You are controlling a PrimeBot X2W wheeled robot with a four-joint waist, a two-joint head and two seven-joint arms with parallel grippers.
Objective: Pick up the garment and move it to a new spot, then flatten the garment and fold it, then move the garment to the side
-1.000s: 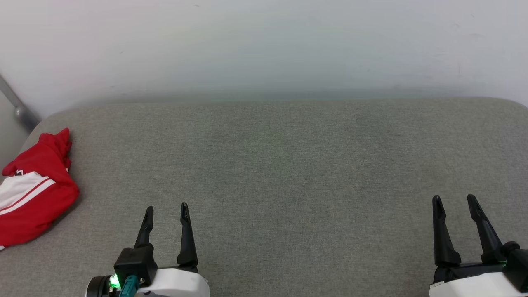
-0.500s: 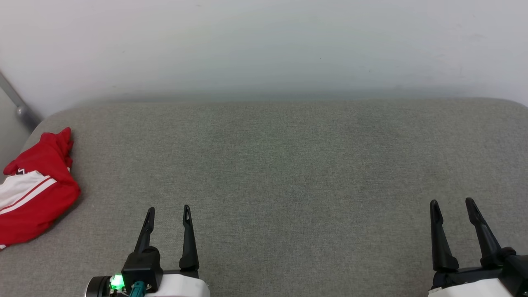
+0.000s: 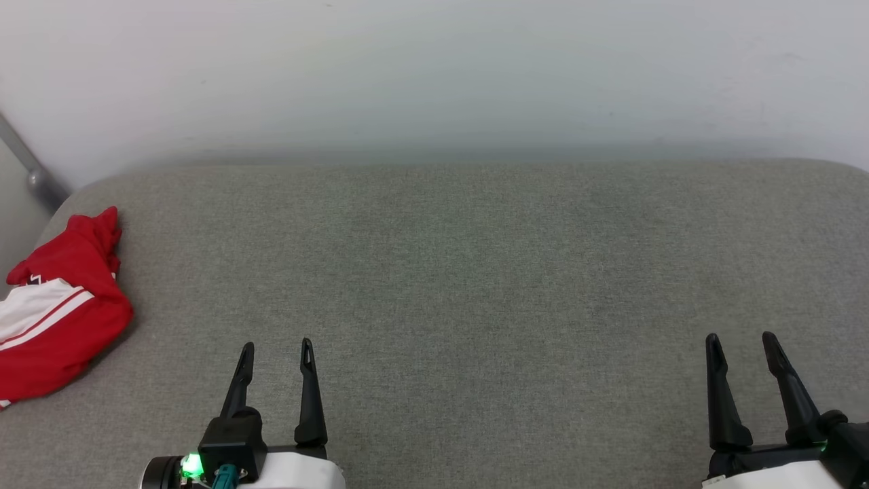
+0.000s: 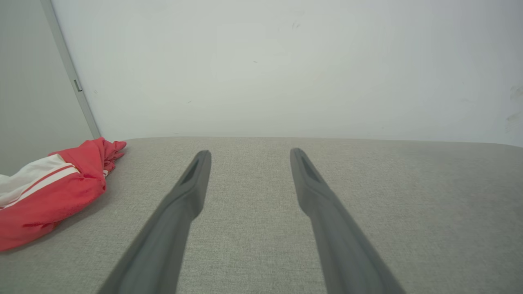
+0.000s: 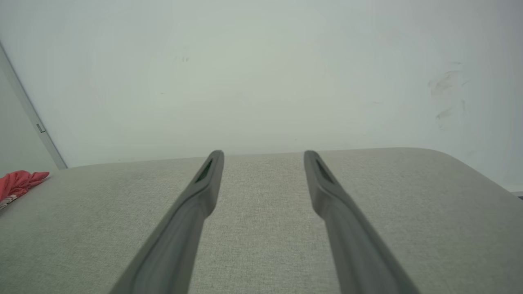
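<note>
**Left tool**: we see it at the lower left of the head view. Both dark fingers point away from the robot toward the wall. The jaws are spread wide and grip nothing. In the left wrist view the grey weave shows plainly between the two fingers. A green light glows on the wrist housing behind it.

**Right tool**: it sits at the lower right of the head view in the same attitude. Its jaws are likewise spread wide and hold nothing. The right wrist view shows grey weave between its fingers.

**Garment**: we find it bunched in a loose heap at the far left edge of the surface, partly cut off by the head view's left border.
- It is mostly red cloth, with a white panel carrying red stripes on the side toward the edge.
- A crumpled red point sticks out at the heap's far end, toward the wall.
- We cannot make out any lettering.
- The heap lies well apart from the left tool, to that tool's left and a little farther from the robot. It is much farther again from the right tool. Neither tool touches it.

**Surface**: it has a grey woven fabric cover and rounded far corners, and it runs up to the pale wall. A grey bar slants down the wall just beyond the garment's corner.
</note>
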